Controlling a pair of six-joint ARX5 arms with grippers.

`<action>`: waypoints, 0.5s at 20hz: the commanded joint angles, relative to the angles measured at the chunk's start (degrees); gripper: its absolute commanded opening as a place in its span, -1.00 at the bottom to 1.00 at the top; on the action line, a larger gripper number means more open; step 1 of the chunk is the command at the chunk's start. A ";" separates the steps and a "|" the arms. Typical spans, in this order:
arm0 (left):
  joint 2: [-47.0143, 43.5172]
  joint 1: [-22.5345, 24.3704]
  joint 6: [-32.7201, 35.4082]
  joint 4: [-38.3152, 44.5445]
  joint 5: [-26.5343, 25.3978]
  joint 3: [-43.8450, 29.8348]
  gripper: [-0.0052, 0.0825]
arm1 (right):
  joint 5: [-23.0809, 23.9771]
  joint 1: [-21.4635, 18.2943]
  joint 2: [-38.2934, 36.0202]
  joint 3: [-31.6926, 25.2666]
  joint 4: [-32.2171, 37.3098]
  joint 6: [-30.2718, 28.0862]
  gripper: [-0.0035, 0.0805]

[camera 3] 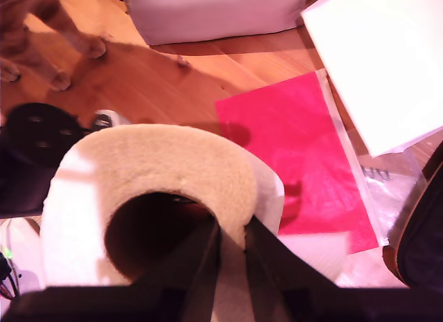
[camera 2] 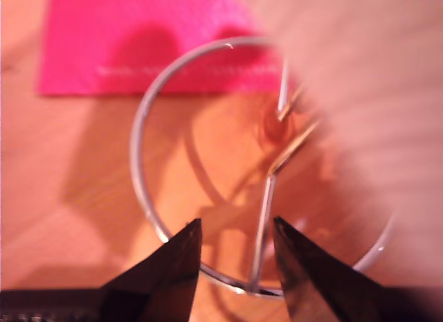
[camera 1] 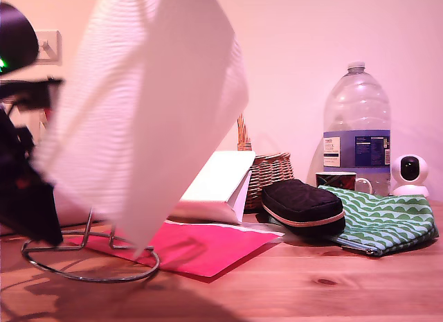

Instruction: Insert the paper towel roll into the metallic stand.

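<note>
The paper towel roll [camera 1: 145, 107] hangs tilted over the table at the exterior view's left, its low corner just above the metallic stand [camera 1: 151, 270]. My second gripper [camera 3: 233, 225] is shut on the roll [camera 3: 159, 163], one finger inside the hollow core and one outside the wall. The roll hides that gripper in the exterior view. My first gripper [camera 2: 232, 228] is open low over the stand's ring base [camera 2: 138, 149], with the upright wire [camera 2: 263, 218] between its fingers. The wire's top vanishes behind the blurred roll [camera 2: 367, 93]. The first arm [camera 1: 24, 190] is the black mass beside the ring.
A pink sheet [camera 1: 201, 249] lies partly under the stand. Behind it are a white folded package [camera 1: 218, 183], a wicker basket [camera 1: 266, 173], a black pouch [camera 1: 301, 204], a green patterned pouch [camera 1: 377, 215], a mug [camera 1: 339, 180], a water bottle [camera 1: 356, 128] and a small white camera [camera 1: 410, 173].
</note>
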 commanded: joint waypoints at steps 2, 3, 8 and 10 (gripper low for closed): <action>-1.99 -0.83 -1.60 -1.92 0.74 -1.53 -0.23 | 0.17 -0.35 -0.85 1.49 0.28 -0.61 -0.95; -2.58 -0.87 -2.27 -2.43 0.48 -1.53 -0.23 | 0.17 -0.31 -0.76 1.49 0.28 -0.70 -0.95; -5.62 -0.92 -4.15 -6.38 -5.88 -1.51 -0.23 | 0.17 -0.26 -0.74 1.49 0.26 -0.79 -0.95; -6.56 -0.92 -4.20 -8.57 -10.75 -1.49 -0.23 | 0.17 -0.26 -0.74 1.49 0.24 -0.81 -0.95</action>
